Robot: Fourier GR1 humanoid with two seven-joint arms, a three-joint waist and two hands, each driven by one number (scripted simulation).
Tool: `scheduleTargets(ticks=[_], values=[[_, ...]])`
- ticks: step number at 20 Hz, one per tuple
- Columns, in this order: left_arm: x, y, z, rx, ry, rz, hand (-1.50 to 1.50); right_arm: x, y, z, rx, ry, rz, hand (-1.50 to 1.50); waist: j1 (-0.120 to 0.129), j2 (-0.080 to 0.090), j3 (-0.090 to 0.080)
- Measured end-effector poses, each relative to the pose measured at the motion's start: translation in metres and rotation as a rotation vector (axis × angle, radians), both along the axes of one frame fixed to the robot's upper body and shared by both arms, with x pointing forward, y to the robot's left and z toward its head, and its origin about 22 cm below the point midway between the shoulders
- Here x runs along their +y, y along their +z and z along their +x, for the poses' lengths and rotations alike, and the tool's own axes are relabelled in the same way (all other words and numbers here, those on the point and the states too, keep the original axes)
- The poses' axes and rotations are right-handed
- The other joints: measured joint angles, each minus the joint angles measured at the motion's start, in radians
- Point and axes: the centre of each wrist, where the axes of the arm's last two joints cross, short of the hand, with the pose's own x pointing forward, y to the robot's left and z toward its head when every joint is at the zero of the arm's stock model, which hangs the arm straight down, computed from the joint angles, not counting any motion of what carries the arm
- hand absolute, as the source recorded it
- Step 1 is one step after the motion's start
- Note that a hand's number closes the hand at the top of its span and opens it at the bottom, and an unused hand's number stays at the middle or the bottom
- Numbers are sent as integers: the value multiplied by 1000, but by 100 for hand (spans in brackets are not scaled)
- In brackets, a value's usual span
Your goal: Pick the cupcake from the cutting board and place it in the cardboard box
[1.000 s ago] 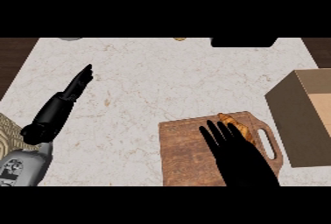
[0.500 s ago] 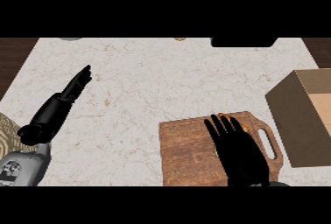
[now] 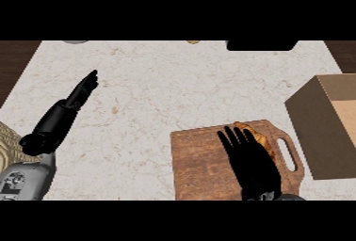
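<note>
A brown wooden cutting board [image 3: 201, 164] with a handle hole lies at the lower right of the counter. My right hand [image 3: 249, 162] lies over it, fingers straight and open, pointing away from me. Just past and right of the fingertips a sliver of the orange-brown cupcake [image 3: 256, 135] shows; most of it is hidden by the hand. The cardboard box [image 3: 332, 124] stands open at the right edge, beside the board. My left hand [image 3: 69, 106] is at the left over the counter, fingers straight, holding nothing.
A dark object [image 3: 257, 45] sits at the counter's far edge, with a small yellowish item [image 3: 193, 42] and a grey one [image 3: 75, 42] also along that edge. A woven round thing [image 3: 8, 141] shows at the left edge.
My right hand has stayed in about the same place over the cutting board. The left hand has stayed still.
</note>
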Motion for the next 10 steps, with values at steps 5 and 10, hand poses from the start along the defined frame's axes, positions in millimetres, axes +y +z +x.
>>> scheduleTargets(ticks=[5, 10], values=[[-2, -4, 2, -5, 2, 3, 0, -13, -9, 6, -4, -35, -26, -150, -1, 0, 0], [-4, -2, -1, 2, -2, -3, 0, -26, -18, 12, 4, -51, -41, -150, -1, 0, 0]])
